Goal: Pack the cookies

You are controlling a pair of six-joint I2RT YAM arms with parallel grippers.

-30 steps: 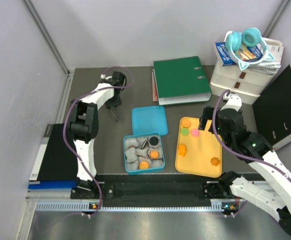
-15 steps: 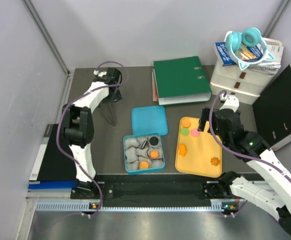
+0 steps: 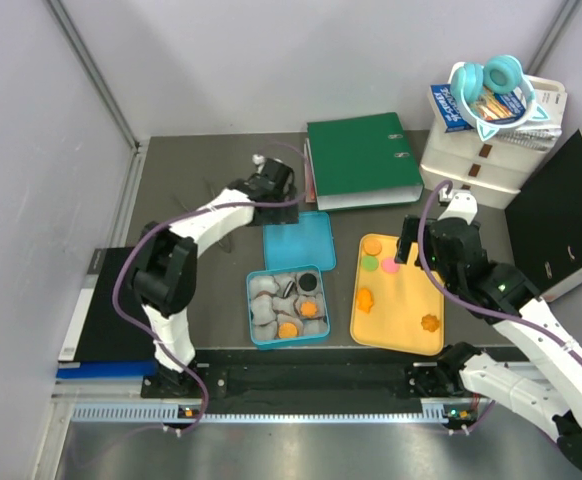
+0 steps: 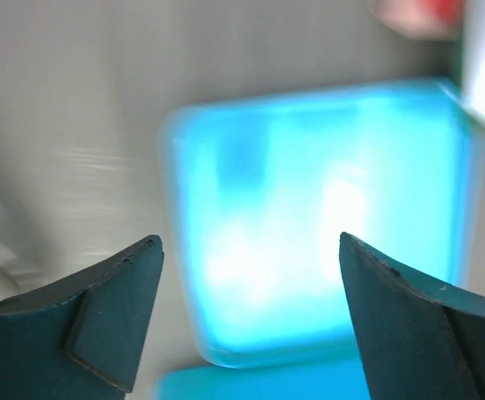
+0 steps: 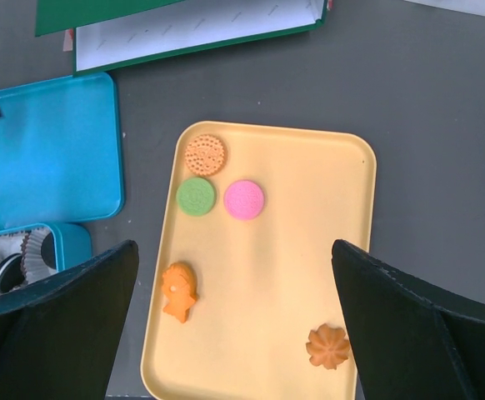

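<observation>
Five cookies lie on the yellow tray: a round orange one, a green one, a pink one, an orange fish-shaped one and an orange flower. The blue box holds paper liners, a black cookie and two orange cookies. My right gripper is open and empty above the tray; it also shows in the top view. My left gripper is open and empty above the blue lid, at its far left corner.
The blue lid lies flat just behind the box. A green binder lies at the back. White drawers with headphones stand at the back right, and a black case is at the right.
My left arm has swung from the far left of the table rightwards to above the blue lid. The right arm has barely moved.
</observation>
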